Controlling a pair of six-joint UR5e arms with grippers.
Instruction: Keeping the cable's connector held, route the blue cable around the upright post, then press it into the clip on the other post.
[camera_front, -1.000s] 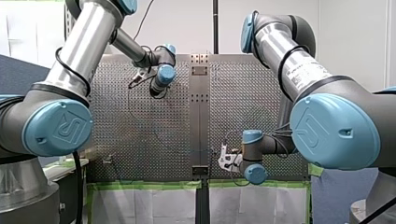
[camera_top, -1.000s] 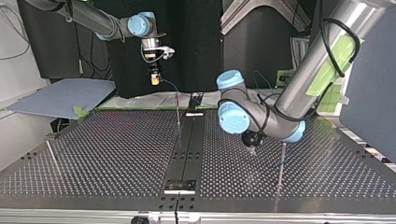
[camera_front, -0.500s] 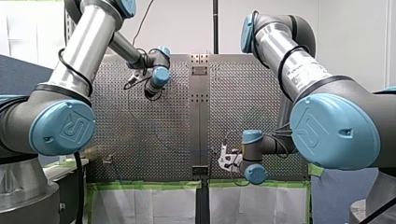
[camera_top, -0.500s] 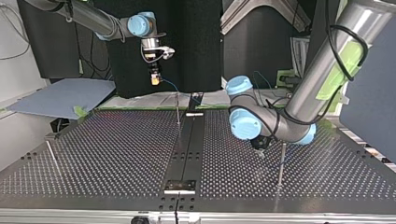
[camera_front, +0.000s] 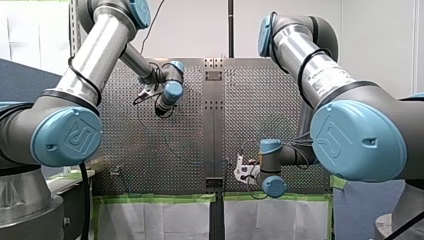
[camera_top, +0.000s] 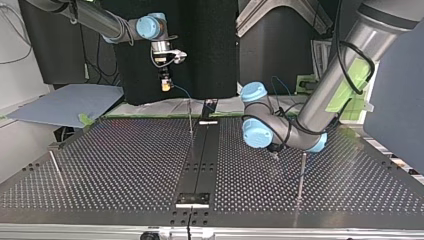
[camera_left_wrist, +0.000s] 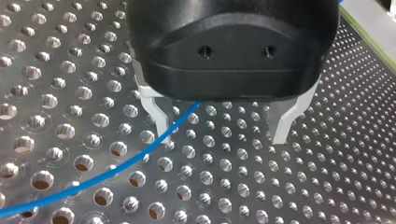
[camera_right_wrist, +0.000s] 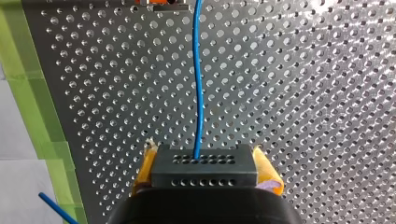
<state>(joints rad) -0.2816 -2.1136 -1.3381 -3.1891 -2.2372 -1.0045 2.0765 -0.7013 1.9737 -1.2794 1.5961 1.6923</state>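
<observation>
While my right tool (camera_right_wrist: 205, 169) pinches the black connector (camera_right_wrist: 204, 160) between its yellow pads, held high near the far edge of the bench (camera_top: 125, 165) in the top view, the blue cable (camera_right_wrist: 198, 84) runs straight ahead from it. My left tool (camera_left_wrist: 222, 137) hangs low near an upright post (camera_top: 301, 172), metal fingers (camera_left_wrist: 158, 114) spread, the cable passing beside one, ungripped.
</observation>
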